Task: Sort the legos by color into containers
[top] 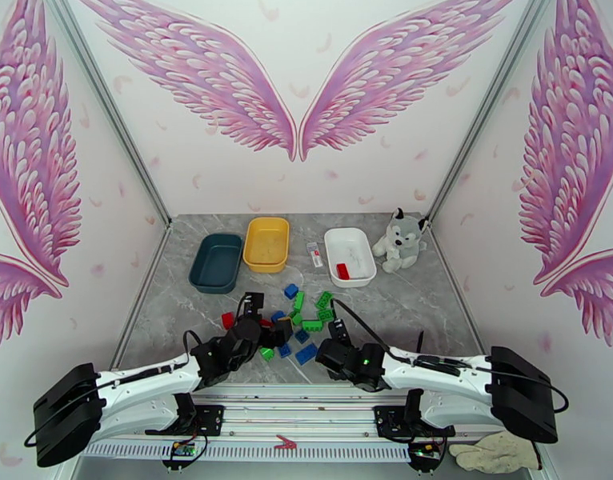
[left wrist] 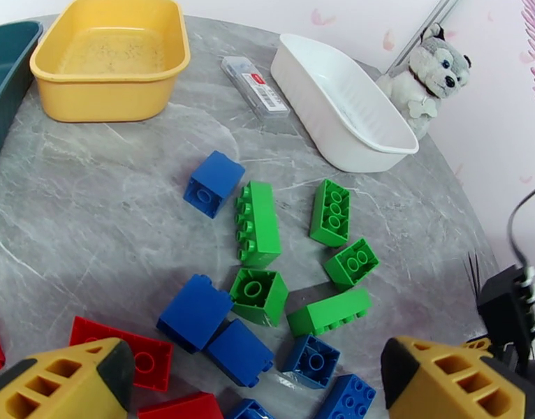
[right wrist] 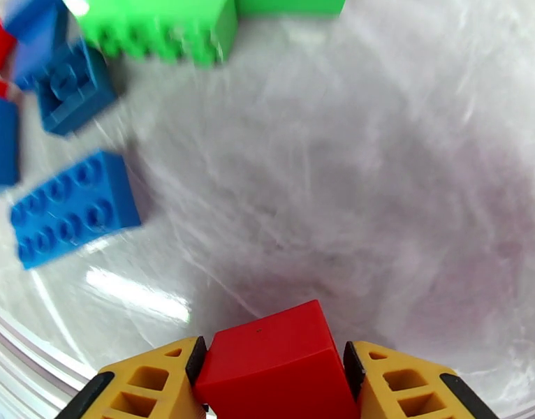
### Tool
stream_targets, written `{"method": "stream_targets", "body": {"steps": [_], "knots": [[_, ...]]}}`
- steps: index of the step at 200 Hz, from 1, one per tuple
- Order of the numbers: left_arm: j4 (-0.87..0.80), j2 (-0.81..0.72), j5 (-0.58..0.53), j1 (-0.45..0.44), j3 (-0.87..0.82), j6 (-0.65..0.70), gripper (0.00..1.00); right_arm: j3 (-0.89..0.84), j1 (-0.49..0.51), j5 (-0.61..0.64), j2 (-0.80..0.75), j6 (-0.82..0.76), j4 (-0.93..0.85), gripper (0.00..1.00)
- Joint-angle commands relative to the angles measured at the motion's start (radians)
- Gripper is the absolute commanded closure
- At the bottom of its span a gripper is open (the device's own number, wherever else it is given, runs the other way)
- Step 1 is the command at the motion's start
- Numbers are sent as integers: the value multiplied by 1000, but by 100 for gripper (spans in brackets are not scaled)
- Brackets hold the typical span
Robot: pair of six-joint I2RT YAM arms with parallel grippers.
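Presently a red brick (right wrist: 267,336) is gripped between the fingers of the right gripper (right wrist: 274,357). The left gripper (left wrist: 257,361) is held wide open above the loose legos (left wrist: 257,225), which are scattered on the grey table (top: 418,306) close to both arms. One red piece (top: 342,271) is seen lying in the white tray (top: 338,238). The yellow tray (top: 266,246) is set between it and the teal tray (top: 216,262), farther back.

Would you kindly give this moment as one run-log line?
left gripper open above brick pile | right gripper shut on red brick | yellow tray empty
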Motion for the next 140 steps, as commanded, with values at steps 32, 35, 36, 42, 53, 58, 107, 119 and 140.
{"method": "stream_targets", "body": {"steps": [32, 35, 36, 42, 53, 58, 107, 119, 140], "knots": [[42, 123, 181, 92, 203, 43, 1, 179, -250, 51, -52, -169, 42, 58], [43, 135, 189, 100, 215, 43, 1, 196, -273, 43, -46, -182, 48, 58], [44, 138, 191, 102, 220, 43, 1, 199, -281, 40, -45, -185, 51, 58], [46, 162, 210, 118, 242, 42, 1, 231, -330, 23, -25, -208, 64, 58], [52, 205, 240, 145, 286, 38, 1, 290, -411, -4, 11, -240, 83, 58], [50, 225, 251, 157, 306, 37, 1, 319, -448, -19, 32, -250, 93, 58], [33, 327, 280, 185, 392, 37, 1, 625, -698, -170, 344, -286, 120, 58], [41, 323, 285, 185, 379, 31, 1, 704, -726, -177, 431, -293, 113, 54], [41, 294, 275, 184, 338, 21, 1, 826, -761, -181, 573, -295, 79, 45]]}}
